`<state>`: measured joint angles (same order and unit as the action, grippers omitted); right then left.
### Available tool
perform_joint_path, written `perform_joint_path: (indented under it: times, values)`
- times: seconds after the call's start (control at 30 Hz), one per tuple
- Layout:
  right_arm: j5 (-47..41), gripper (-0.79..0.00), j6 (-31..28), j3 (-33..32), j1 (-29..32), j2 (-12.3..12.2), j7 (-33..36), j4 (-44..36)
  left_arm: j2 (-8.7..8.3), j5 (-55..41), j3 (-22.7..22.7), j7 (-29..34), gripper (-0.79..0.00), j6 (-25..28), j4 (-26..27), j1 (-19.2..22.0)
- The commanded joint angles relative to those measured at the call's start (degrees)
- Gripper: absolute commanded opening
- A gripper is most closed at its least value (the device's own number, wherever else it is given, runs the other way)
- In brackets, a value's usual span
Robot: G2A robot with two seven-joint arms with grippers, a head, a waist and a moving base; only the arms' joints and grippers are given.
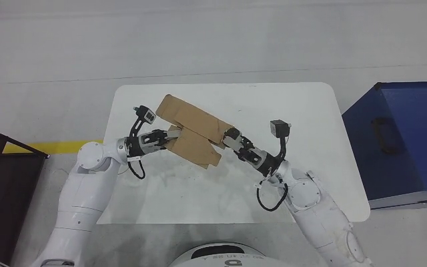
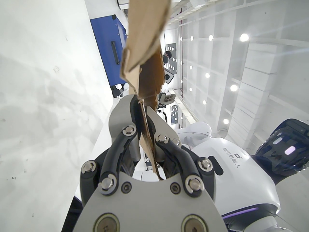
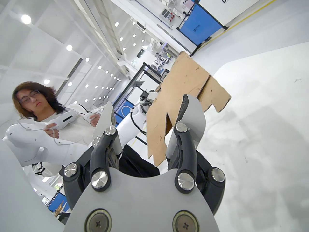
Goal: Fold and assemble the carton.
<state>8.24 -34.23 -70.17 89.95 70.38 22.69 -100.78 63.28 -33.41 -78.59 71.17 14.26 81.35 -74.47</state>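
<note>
While left tool (image 2: 142, 107) clamps carton (image 1: 193, 121) — unassembled.

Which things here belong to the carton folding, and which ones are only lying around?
For the job: cardboard carton; left gripper, shut on it; right gripper, open at its other end.
Lying about: white table; blue box beside it; yellow floor line.

Bright ceiling lamps (image 2: 244, 37), starburst flare
</note>
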Motion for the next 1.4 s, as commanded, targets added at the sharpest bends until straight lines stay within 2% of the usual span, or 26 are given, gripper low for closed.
perform_joint_path:
  times: [0.0,0.3,0.43,0.53,0.7,0.97,1.2,1.37]
  values:
    - [2.47,-0.256,0.86,0.08,-0.52,0.03,-0.97,0.43,-0.08,-0.08,-0.05,0.38,-0.785,0.23,0.50,-0.33]
    - [6.16,-0.222,2.73,0.35,-1.36,0.01,-3.03,0.67,-0.50,-0.04,-0.41,1.99,-0.785,1.26,1.92,-1.01]
    - [2.81,-0.215,3.30,1.54,-1.85,0.01,-0.57,0.75,-0.64,0.07,-0.40,2.42,-0.785,1.77,2.22,-0.86]
    - [-4.20,-0.219,3.63,2.61,-2.31,0.16,0.98,1.35,-0.73,0.38,-0.33,2.50,-0.785,2.21,2.29,-0.74]
    - [-13.27,-0.280,5.19,3.37,-3.04,0.30,3.07,1.81,-0.88,1.31,-0.17,2.23,-0.785,3.08,2.40,-0.62]
    - [-19.95,-0.391,5.92,3.95,-3.77,0.34,5.62,2.32,-1.14,3.82,0.00,1.11,-0.785,4.82,2.33,-0.58]
    - [-24.48,-0.400,7.15,4.35,-3.52,0.16,9.69,2.43,-1.39,6.32,0.12,-0.55,-0.785,6.06,2.77,-0.79]
    - [-24.28,-0.403,8.45,5.56,-3.90,0.10,12.24,2.91,-1.57,7.83,0.28,-1.32,-0.785,6.77,3.40,-1.03]
